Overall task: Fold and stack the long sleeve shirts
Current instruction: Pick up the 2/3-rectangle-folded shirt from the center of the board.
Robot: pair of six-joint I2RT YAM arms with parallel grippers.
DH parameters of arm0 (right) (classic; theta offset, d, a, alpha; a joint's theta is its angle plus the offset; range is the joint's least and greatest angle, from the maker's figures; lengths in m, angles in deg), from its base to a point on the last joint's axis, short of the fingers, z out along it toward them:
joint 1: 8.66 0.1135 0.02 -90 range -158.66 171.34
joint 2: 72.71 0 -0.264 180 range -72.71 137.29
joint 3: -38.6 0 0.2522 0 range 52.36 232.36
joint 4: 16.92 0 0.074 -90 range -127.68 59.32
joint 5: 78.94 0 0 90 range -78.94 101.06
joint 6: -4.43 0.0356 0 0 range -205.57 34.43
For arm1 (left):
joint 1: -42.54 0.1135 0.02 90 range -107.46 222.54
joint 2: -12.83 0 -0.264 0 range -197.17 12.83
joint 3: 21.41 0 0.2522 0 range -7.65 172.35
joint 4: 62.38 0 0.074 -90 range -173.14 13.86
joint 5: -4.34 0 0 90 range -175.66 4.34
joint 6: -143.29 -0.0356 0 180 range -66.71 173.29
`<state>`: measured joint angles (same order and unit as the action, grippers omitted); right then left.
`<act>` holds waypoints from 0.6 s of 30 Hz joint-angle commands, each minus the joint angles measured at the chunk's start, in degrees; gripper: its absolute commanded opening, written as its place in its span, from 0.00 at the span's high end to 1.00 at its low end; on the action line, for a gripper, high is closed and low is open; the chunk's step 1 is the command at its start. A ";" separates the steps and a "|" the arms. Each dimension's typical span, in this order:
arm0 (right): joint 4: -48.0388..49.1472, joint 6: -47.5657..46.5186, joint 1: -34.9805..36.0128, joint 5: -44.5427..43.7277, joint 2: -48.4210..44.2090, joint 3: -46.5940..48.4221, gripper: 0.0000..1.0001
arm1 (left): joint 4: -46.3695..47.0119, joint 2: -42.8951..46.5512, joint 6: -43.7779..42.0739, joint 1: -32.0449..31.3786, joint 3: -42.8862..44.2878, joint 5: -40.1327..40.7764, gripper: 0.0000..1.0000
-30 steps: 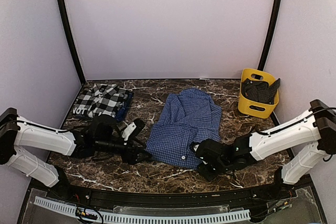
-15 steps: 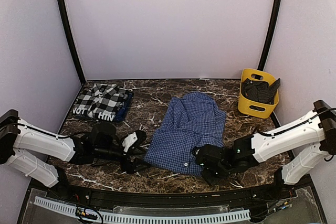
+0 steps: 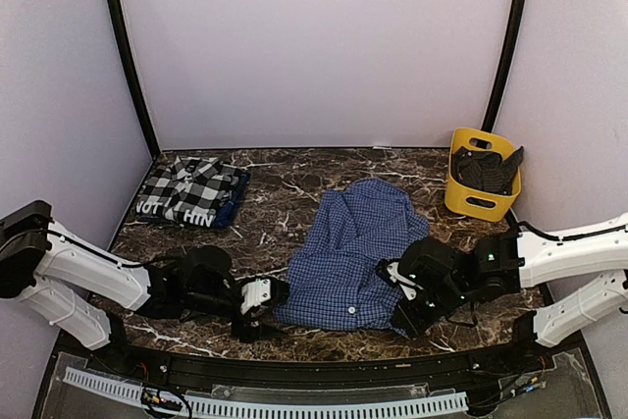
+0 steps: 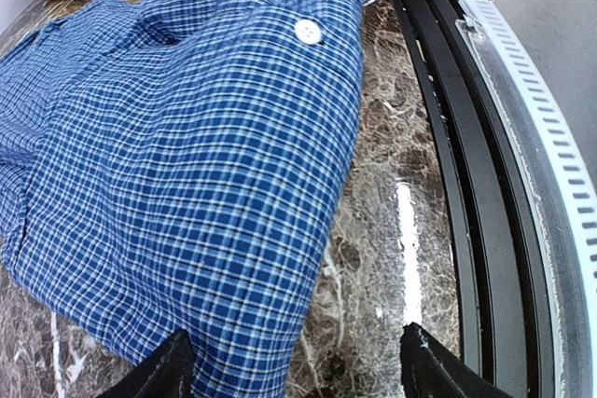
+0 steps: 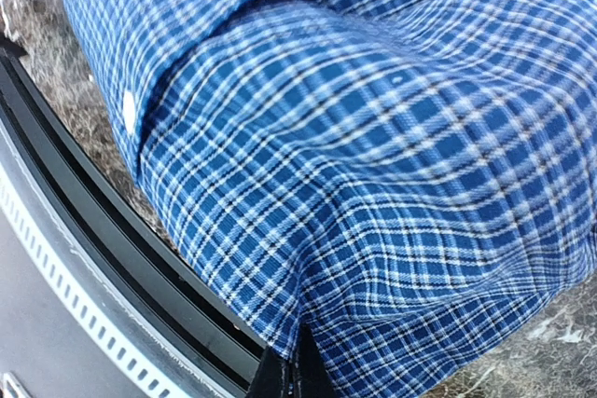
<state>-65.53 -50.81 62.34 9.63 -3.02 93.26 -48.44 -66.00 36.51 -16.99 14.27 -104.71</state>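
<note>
Gently: blue check shirt soft, floppy; your right gripper pinches near hem, left gripper jaws spread, take opposite hem corner

The top camera looks down from high behind the table (near edge at frame bottom). Both wrist cameras sit low, almost against the blue shirt, shared by all three views.

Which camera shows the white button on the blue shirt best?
The left wrist view: the button faces the lens, sharp against the blue shirt. From the top camera the button is only a tiny white dot; the right wrist view catches it edge-on, a pale sliver.
</note>
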 commanded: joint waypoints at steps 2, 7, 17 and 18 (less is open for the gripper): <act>-0.22 -0.74 -3.70 5.28 -3.59 -0.59 1.00 | 1.57 -4.62 -7.52 -2.16 2.94 1.22 0.25; -0.33 -1.39 -5.53 7.77 -4.94 -0.93 1.00 | 2.84 -9.59 -11.43 -4.06 6.06 7.80 0.27; -1.37 -1.75 -9.89 10.56 -7.08 -0.87 1.00 | 5.97 -12.99 -15.67 -5.52 5.21 15.72 0.52; -1.36 -1.87 -10.24 10.69 -7.32 -0.83 1.00 | 6.36 -13.05 -15.42 -5.58 5.00 15.80 0.56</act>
<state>-67.21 -52.10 53.80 18.54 -8.52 92.41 -44.09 -78.37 22.85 -22.02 19.73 -91.97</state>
